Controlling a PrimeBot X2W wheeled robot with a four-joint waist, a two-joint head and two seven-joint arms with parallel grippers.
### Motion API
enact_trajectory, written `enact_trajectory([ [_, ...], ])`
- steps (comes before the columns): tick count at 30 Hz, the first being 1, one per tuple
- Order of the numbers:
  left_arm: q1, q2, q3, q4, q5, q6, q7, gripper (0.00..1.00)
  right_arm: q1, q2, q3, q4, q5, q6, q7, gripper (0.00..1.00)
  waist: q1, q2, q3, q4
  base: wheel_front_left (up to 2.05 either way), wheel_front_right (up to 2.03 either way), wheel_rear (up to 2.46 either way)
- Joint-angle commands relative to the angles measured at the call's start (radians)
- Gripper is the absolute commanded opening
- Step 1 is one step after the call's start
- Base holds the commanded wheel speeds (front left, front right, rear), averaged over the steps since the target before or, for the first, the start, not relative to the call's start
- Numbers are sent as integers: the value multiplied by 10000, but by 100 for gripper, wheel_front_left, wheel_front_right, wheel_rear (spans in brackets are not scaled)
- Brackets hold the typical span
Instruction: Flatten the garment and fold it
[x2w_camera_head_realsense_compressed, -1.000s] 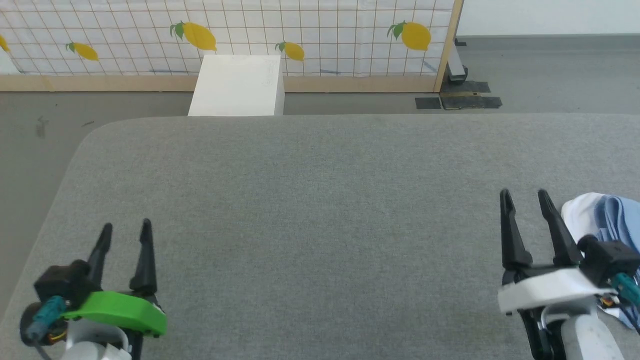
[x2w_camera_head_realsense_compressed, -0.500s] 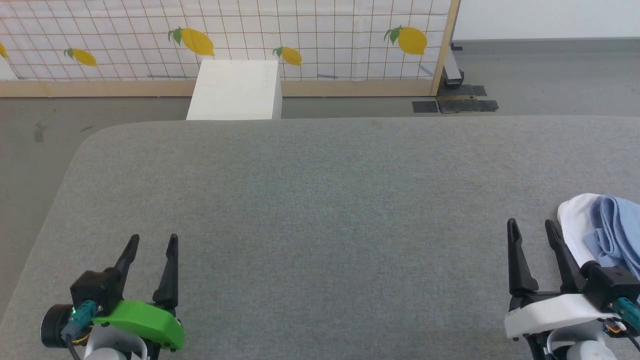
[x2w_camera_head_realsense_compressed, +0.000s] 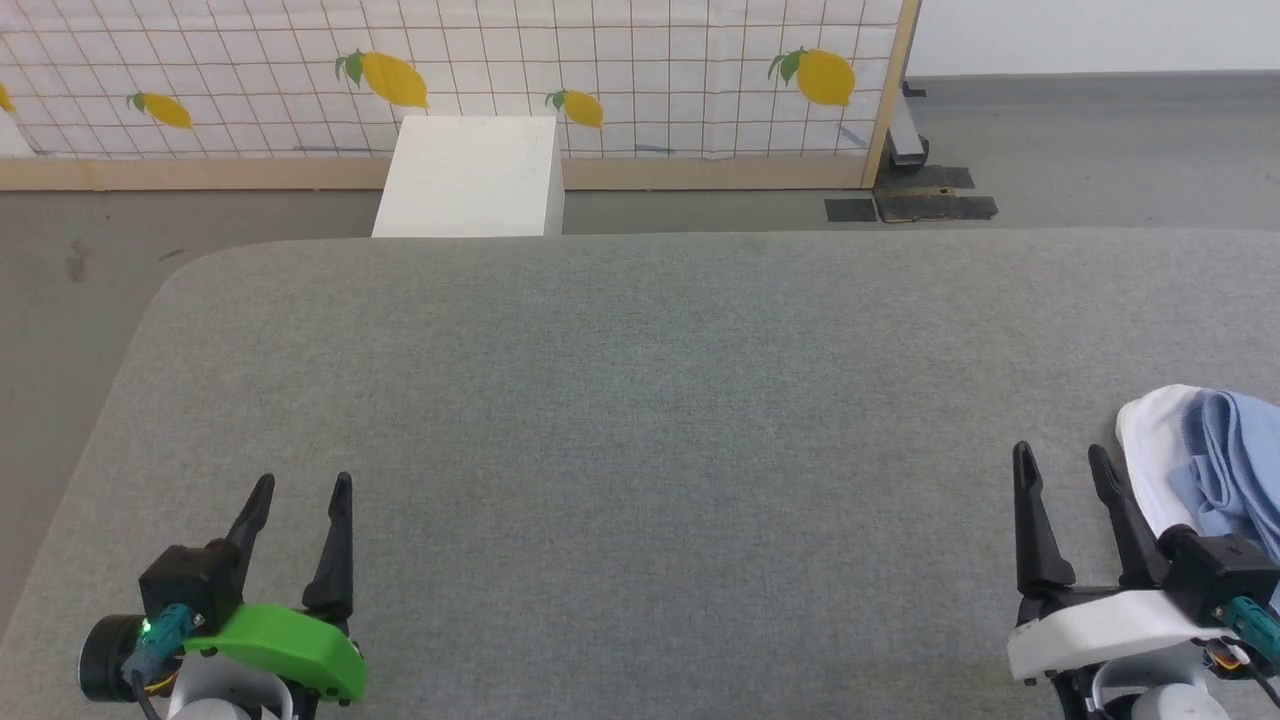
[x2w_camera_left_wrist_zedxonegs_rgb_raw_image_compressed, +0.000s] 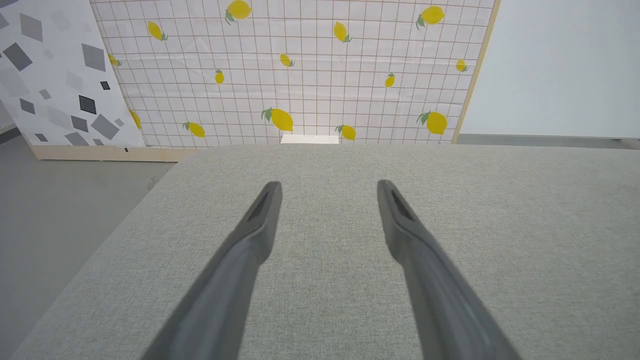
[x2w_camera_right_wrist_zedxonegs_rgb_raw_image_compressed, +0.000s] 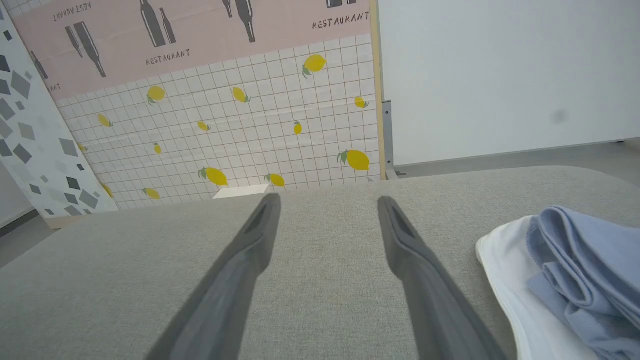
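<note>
The garment (x2w_camera_head_realsense_compressed: 1215, 470) lies crumpled at the right edge of the grey padded table (x2w_camera_head_realsense_compressed: 640, 400), light blue folds over a white inner layer. In the right wrist view the garment (x2w_camera_right_wrist_zedxonegs_rgb_raw_image_compressed: 565, 270) sits at the lower right. My right gripper (x2w_camera_head_realsense_compressed: 1062, 458) stands open just left of it, its fingers apart from the cloth and nothing between them; the same open right gripper (x2w_camera_right_wrist_zedxonegs_rgb_raw_image_compressed: 328, 201) points over bare table. Near the table's front left corner my left gripper (x2w_camera_head_realsense_compressed: 303, 488) is open and empty, and in its own wrist view the left gripper (x2w_camera_left_wrist_zedxonegs_rgb_raw_image_compressed: 329, 186) hovers above grey fabric.
A white box (x2w_camera_head_realsense_compressed: 468, 176) stands on the floor beyond the table's far edge, against a lemon-print screen (x2w_camera_head_realsense_compressed: 640, 70). The table's rounded left corner (x2w_camera_head_realsense_compressed: 185, 275) drops to grey floor. Black tape patches (x2w_camera_head_realsense_compressed: 915, 207) mark the floor at the back right.
The head view has hardly shifted, so the scene sits much as before. Both grippers have drawn back toward the table's front edge, and more of the garment now shows. Both stay open.
</note>
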Motion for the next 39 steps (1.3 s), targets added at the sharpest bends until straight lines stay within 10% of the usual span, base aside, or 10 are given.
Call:
enact_trajectory([
  [1,-59,-10,18,23,-73,28,-70,100,34,14,-1,51,26,-15,-56,100,0,44,-8,-5,0,0,0],
  [25,-135,-51,65,118,-243,-46,-112,100,18,14,81,19,46,-15,-57,100,0,44,75,-4,0,0,0],
  [26,-16,-26,41,87,-139,-19,-30,0,-2,0,71,57,43,0,3,0,0,0,76,-5,0,0,0],
  [39,21,-209,114,-76,134,11,168,0,10,-1,122,-79,-102,-1,191,0,1,3,67,-4,0,0,0],
])
